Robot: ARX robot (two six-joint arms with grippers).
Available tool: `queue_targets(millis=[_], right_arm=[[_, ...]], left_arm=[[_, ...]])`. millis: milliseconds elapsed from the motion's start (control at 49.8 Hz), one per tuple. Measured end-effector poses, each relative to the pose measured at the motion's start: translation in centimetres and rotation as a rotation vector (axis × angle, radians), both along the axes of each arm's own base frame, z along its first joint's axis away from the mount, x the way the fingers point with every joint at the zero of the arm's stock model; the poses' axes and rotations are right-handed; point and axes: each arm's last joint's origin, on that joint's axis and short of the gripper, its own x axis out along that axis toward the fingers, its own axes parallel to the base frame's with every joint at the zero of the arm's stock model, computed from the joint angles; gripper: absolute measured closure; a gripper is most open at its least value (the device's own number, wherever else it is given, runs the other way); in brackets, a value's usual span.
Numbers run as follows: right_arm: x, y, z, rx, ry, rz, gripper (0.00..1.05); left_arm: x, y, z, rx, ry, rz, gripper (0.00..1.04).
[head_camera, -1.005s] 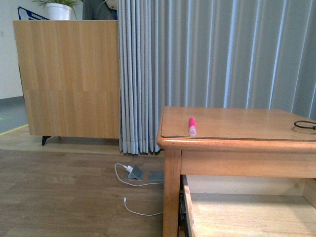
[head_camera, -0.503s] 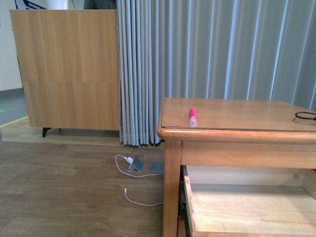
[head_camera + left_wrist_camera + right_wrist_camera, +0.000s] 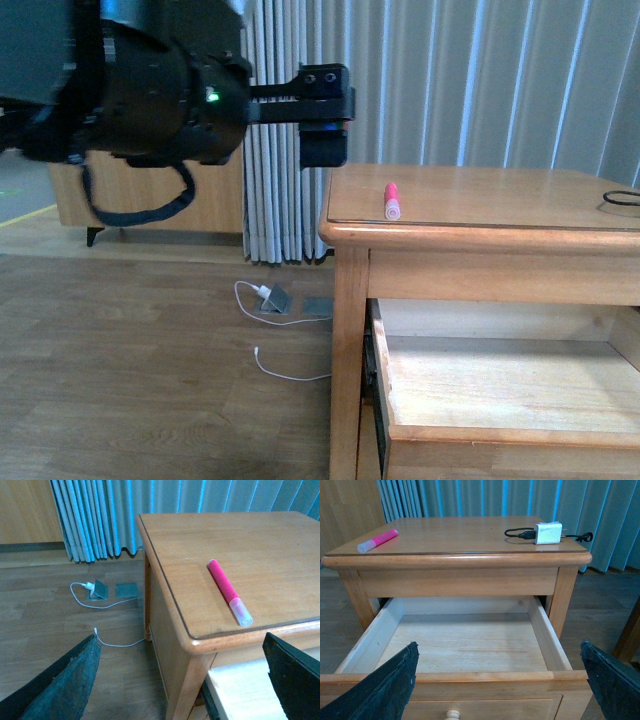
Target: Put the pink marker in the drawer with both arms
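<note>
The pink marker [image 3: 391, 201] lies on the wooden table top near its front left edge, its pale end toward the front. It also shows in the left wrist view [image 3: 227, 590] and the right wrist view [image 3: 377, 540]. The drawer [image 3: 500, 437] under the top is pulled out, its pale interior bare; its knob [image 3: 452, 714] shows on the front panel. My left arm [image 3: 150, 90] fills the upper left, its end [image 3: 322, 105] just left of the table. My left gripper [image 3: 180, 645] is open above the table's corner. My right gripper [image 3: 498, 647] is open over the drawer front.
A white charger [image 3: 547, 532] with a black cable [image 3: 620, 200] lies on the table's right side. A white cable and floor sockets [image 3: 275, 300] lie left of the table leg. A grey curtain [image 3: 450, 80] and a wooden cabinet [image 3: 70, 200] stand behind.
My left arm has come into the front view at the upper left. The view has tilted down, so more of the open drawer shows. The marker has not moved.
</note>
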Motion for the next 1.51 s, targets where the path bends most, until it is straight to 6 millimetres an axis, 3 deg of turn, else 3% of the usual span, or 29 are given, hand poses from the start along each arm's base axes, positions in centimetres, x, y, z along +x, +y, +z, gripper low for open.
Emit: queue_targets(millis=[261, 462, 623, 1065, 1427, 1508], right_arm=[[0.0, 0.0, 0.0, 0.0, 0.0, 0.0, 0.08], [0.0, 0.0, 0.0, 0.0, 0.0, 0.0, 0.08], [0.0, 0.0, 0.0, 0.0, 0.0, 0.0, 0.08], [0.0, 0.0, 0.0, 0.0, 0.0, 0.0, 0.08], [0.0, 0.0, 0.0, 0.0, 0.0, 0.0, 0.08], [0.0, 0.0, 0.0, 0.0, 0.0, 0.0, 0.08]], left_arm=[[7.2, -6.6, -0.8, 0.034, 0.06, -0.048, 0.06], [10.4, -10.0, -3.0, 0.101, 0.149, -0.051, 0.06], [11.2, -11.0, -4.0, 0.13, 0.191, -0.05, 0.06], [12.0, -11.6, -3.8, 0.152, 0.251, -0.038, 0.07], [11.5, -11.3, -3.9, 0.182, 0.272, -0.033, 0.56], [11.2, -11.0, -3.9, 0.194, 0.264, -0.028, 0.74]])
